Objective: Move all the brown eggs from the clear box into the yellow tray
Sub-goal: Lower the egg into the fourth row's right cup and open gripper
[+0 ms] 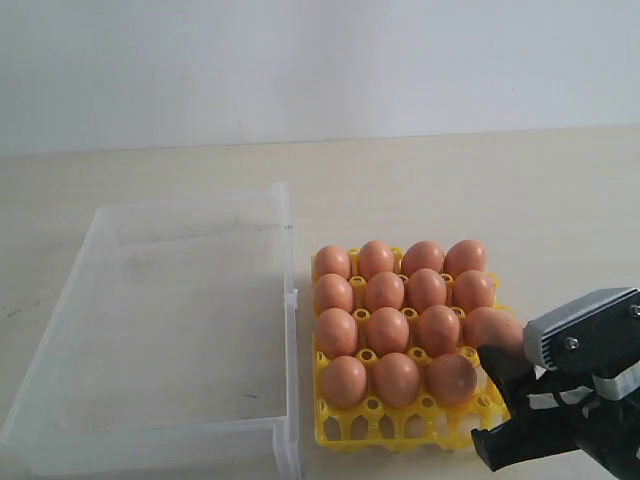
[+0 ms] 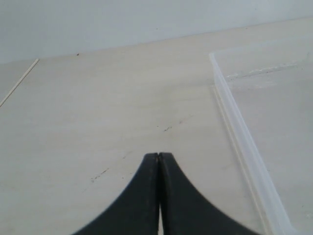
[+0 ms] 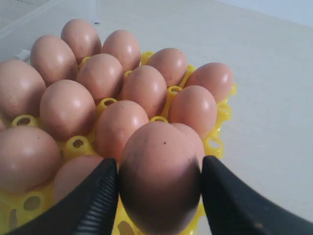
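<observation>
Around: clear box (image 1: 180,320) just beside yellow tray (image 1: 400,432).
Brown eggs (image 1: 387,330): sixteen visible.
Right gripper (image 3: 159,164): clasps one egg.
Left gripper (image 2: 159,155): pinched closed.

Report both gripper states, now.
Left gripper: closed, holding nothing.
Right gripper: closed on a brown egg.

We see smooth, matt-shelled brown eggs (image 1: 387,330), faintly speckled, in a glossy yellow plastic tray (image 1: 372,406). The clear box (image 1: 290,300) is transparent plastic, lightly scuffed. The worktop (image 1: 450,190) looks pale, matt and wood-grained. The right end effector (image 3: 159,166) has matt black fingers (image 3: 230,200).
</observation>
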{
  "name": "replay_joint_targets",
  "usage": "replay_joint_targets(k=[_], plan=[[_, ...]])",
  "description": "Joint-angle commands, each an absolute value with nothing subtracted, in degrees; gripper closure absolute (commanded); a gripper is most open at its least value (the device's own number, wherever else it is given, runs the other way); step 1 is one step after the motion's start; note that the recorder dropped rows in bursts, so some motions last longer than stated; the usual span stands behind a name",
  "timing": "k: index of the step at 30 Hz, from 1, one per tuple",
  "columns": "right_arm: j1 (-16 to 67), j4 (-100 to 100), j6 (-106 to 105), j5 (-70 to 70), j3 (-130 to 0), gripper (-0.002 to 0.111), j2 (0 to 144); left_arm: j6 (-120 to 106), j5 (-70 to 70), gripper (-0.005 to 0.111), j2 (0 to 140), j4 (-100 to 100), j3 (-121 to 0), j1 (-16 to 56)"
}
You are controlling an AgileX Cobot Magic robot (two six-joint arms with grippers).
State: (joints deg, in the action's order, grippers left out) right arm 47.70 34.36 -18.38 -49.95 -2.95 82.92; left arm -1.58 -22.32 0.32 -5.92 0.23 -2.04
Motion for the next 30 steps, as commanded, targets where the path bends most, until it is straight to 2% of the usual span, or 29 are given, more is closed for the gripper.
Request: replay_joint_targets(k=[1, 7, 10, 12, 15, 17, 18, 20, 23, 25, 27, 30], plan=[[47.58, 36.05, -16.84, -50.67, -4.48, 0.108, 85.50, -1.33, -21.79, 0.107, 0.00, -5.78, 0.00, -1.71], [47.58, 35.91, -15.14, -47.94, -6.81, 0.108, 88.74, -1.33, -21.79, 0.107, 0.00, -5.78, 0.00, -1.71], [47.58, 35.91, -15.28, -47.95, -7.07, 0.100, 88.97, -1.33, -21.79, 0.107, 0.00, -5.78, 0.00, -1.71], [47.58, 35.91, -15.28, -47.95, -7.07, 0.086, 88.97, -1.33, -21.79, 0.107, 0.00, -5.78, 0.00, -1.71], [47.58, 35.91, -15.28, -47.86, -7.07, 0.057, 88.62, -1.33, -21.79, 0.107, 0.00, -5.78, 0.00, -1.71], [47.58, 36.96, -15.65, -47.86, -7.07, 0.046, 87.83, -1.33, -21.79, 0.107, 0.00, -5.78, 0.00, -1.71], [47.58, 37.57, -17.14, -47.86, -7.07, 0.045, 87.03, -1.33, -21.79, 0.107, 0.00, -5.78, 0.00, -1.71], [47.58, 37.32, -20.44, -47.86, -6.95, 0.047, 84.66, -1.33, -21.79, 0.107, 0.00, -5.78, 0.00, -1.71], [47.58, 37.43, -23.91, -47.18, -6.69, 0.060, 78.46, -1.33, -21.79, 0.107, 0.00, -5.78, 0.00, -1.71], [47.58, 37.19, -24.70, -46.67, -6.82, 0.081, 74.54, -1.33, -21.79, 0.107, 0.00, -5.78, 0.00, -1.71], [47.58, 37.04, -26.26, -46.31, -7.80, 0.108, 71.65, -1.33, -21.79, 0.107, 0.00, -5.78, 0.00, -1.71], [47.58, 33.18, -26.58, -45.38, -10.85, 0.108, 68.68, -1.33, -21.79, 0.107, 0.00, -5.78, 0.00, -1.71]])
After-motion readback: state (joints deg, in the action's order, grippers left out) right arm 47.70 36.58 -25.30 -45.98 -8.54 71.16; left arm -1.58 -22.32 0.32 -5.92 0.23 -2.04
